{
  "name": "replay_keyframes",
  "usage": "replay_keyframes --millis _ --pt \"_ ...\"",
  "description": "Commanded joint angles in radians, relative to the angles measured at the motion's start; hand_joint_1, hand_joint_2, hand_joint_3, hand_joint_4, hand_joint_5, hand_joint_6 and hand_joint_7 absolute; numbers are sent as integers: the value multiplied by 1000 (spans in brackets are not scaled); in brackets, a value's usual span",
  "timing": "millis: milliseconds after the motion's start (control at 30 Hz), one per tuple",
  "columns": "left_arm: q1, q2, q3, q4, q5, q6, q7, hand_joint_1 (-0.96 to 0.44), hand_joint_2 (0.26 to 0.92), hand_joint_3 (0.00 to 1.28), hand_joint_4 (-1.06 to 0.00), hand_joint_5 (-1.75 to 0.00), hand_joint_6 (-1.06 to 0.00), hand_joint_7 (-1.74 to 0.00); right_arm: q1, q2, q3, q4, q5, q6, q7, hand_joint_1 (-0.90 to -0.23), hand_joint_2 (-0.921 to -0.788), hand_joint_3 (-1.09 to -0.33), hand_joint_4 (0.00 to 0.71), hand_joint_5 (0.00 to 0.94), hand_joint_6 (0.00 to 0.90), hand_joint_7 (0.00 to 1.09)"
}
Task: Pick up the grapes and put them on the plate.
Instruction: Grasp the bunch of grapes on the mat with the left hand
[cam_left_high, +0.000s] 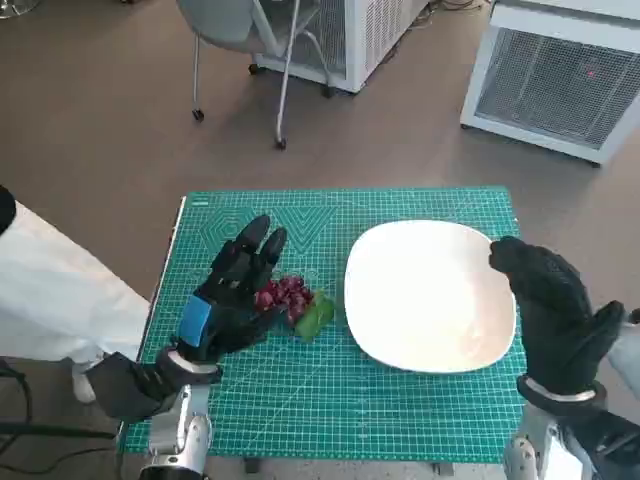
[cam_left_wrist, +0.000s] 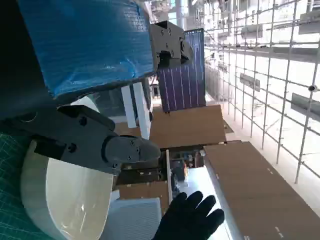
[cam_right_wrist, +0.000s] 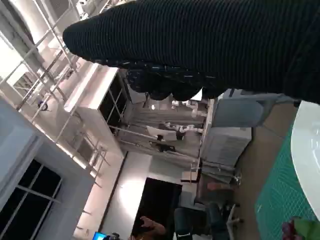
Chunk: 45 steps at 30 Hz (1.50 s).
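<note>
head view: green cutting mat (cam_left_high: 330, 420) covers the small table, grid lines visible. white plate (cam_left_high: 430, 295) lies on the mat's right half, nothing on it. right hand (cam_left_high: 555, 315), in the black knitted glove, sits over the plate's right rim, fingers apart, grasping nothing. left hand (cam_left_high: 232, 292), black with blue tape on its back, hovers over the mat's left half, fingers extended and spread toward the far edge, released, nothing held. grapes (cam_left_high: 283, 295), a dark red bunch, lie on the mat just beside the left hand's right side, between that hand and the plate, near but apart from the plate's left rim. green leaf (cam_left_high: 313, 317) lies against the bunch on the plate side.
</note>
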Motion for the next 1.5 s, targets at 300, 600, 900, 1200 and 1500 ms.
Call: replay_keyframes --millis 300,600,900,1200,1500 --pt "10 11 -3 -6 14 -2 1 -208 921 232 -177 0 -149 -275 30 6 -1 -9 -10 15 -13 -387 -921 -610 452 379 194 853" --pt "16 8 -3 -8 18 -2 2 -209 921 234 -176 0 -148 -274 32 4 1 -11 -24 9 -25 -385 -921 -612 451 383 194 855" --pt "17 8 -2 -9 22 -5 4 -211 921 233 -178 -1 -150 -273 31 2 -1 -11 -37 9 -38 -392 -921 -613 450 386 194 856" --pt "20 19 -1 -27 30 0 13 -216 921 231 -180 -2 -154 -272 31 4 0 -9 -38 6 -36 -395 -921 -613 450 388 194 857" --pt "26 88 -16 -86 187 -18 116 -258 920 151 -207 -8 -179 -256 29 2 1 -8 -33 5 -28 -396 -921 -613 449 391 194 859"
